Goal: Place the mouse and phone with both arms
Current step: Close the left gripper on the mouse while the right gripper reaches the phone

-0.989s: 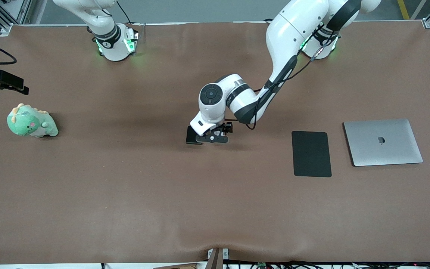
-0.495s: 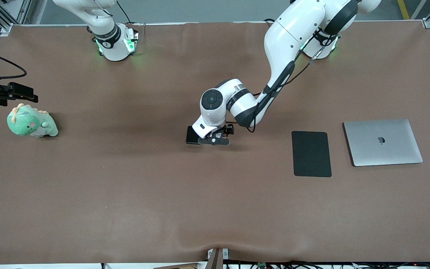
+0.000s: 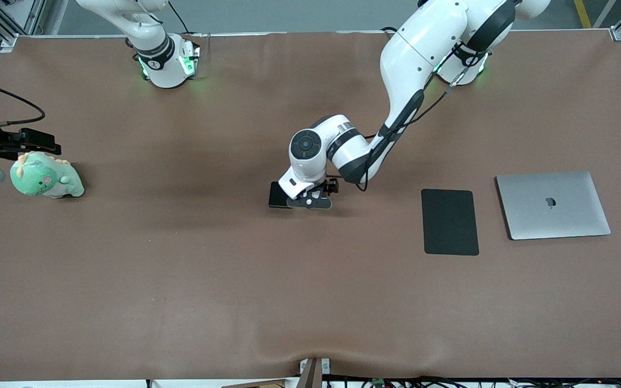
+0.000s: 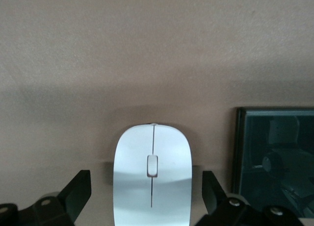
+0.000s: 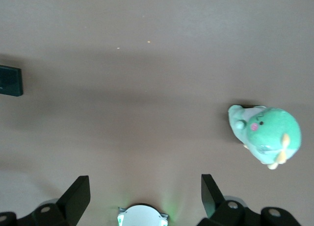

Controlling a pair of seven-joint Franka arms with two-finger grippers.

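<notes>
The white mouse (image 4: 152, 162) lies on the brown table between the fingers of my left gripper (image 4: 147, 189). That gripper is open, with a gap on each side of the mouse. In the front view the left gripper (image 3: 308, 201) sits low at the table's middle and hides the mouse. The black phone (image 3: 275, 195) lies flat beside it, toward the right arm's end, and also shows in the left wrist view as the phone (image 4: 274, 157). My right gripper (image 5: 144, 187) hangs open and empty high over the right arm's end of the table, next to the plush.
A green plush dinosaur (image 3: 45, 178) sits at the right arm's end. A flat black mouse pad (image 3: 449, 221) and a closed silver laptop (image 3: 553, 205) lie toward the left arm's end. The brown table cover (image 3: 310, 302) lies smooth at its front edge.
The right gripper has drifted over the table's end, still high up beside the plush dinosaur. The left gripper has settled slightly lower around the mouse. Both stay open.
</notes>
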